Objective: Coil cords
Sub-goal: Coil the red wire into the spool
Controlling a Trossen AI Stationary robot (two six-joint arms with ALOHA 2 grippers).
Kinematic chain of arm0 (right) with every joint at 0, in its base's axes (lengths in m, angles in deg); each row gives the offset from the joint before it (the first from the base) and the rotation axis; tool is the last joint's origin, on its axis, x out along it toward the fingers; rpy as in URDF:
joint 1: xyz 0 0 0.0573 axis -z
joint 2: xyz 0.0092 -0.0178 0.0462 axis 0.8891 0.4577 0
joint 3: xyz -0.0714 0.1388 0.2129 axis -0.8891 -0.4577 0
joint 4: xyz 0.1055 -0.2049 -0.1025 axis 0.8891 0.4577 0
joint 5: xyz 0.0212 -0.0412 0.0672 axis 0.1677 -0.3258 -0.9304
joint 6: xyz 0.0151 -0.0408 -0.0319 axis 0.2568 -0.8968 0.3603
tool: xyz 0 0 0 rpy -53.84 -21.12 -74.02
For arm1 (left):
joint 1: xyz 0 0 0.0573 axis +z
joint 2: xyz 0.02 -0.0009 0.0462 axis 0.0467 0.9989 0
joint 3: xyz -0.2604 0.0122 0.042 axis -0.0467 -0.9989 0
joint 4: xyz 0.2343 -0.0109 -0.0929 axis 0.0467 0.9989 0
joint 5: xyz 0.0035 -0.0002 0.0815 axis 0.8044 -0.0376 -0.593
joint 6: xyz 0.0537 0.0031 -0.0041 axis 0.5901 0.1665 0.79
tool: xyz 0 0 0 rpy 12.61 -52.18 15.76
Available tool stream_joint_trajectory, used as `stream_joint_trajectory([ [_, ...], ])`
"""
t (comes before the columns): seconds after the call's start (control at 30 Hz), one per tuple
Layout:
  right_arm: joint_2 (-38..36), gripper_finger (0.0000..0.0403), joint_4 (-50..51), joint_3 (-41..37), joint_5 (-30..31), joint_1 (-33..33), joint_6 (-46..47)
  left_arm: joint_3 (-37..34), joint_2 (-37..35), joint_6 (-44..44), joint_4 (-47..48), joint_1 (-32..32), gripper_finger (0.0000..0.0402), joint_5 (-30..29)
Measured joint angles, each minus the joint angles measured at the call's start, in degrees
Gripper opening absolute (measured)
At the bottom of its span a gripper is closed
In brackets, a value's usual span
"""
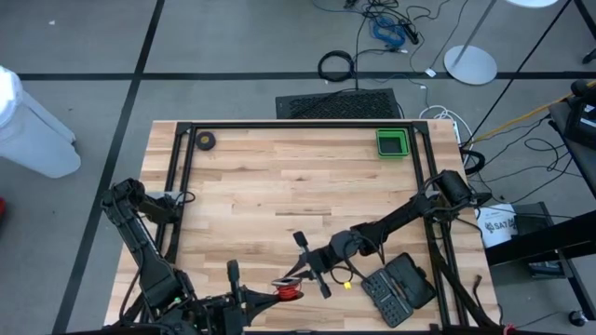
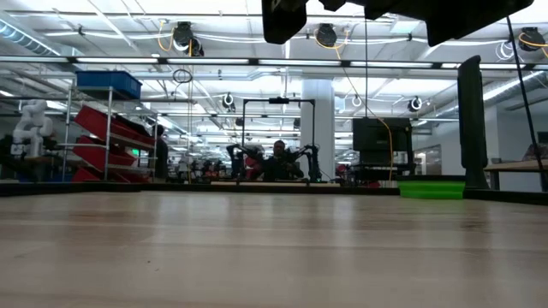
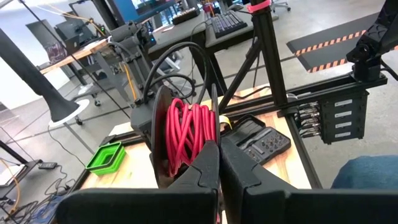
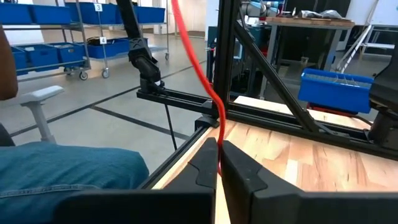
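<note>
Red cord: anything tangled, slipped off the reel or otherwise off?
Nothing stands out. The red cord sits wound in even turns on the black reel, held by the shut left gripper. One free strand runs slack to the right gripper, shut on it.

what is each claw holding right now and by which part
Left claw: the black reel of coiled red cord, by its edge. Right claw: the cord's free strand.

My wooden table (image 1: 279,186) carries a green bin (image 1: 392,142) at one o'clock, a small black roll (image 1: 205,140) at eleven, a black case (image 1: 399,288) at five.
</note>
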State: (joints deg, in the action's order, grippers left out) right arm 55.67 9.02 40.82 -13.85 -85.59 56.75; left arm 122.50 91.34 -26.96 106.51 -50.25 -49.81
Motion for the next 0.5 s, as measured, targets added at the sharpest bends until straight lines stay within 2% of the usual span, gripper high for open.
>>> stream_joint_trajectory([
  [0.27, -0.6, 0.0001, 2.3, 0.0, 0.3, 0.2, -0.2, 0.0, 0.0, 0.0, 0.0, -0.3, 0.0002, 0.0],
  [0.5, -7.6, 0.0, 20.5, 0.0, 0.4, 0.3, -0.2, 0.0, 0.0, -1.6, 0.8, -2.1, 0.0002, 0.0],
])
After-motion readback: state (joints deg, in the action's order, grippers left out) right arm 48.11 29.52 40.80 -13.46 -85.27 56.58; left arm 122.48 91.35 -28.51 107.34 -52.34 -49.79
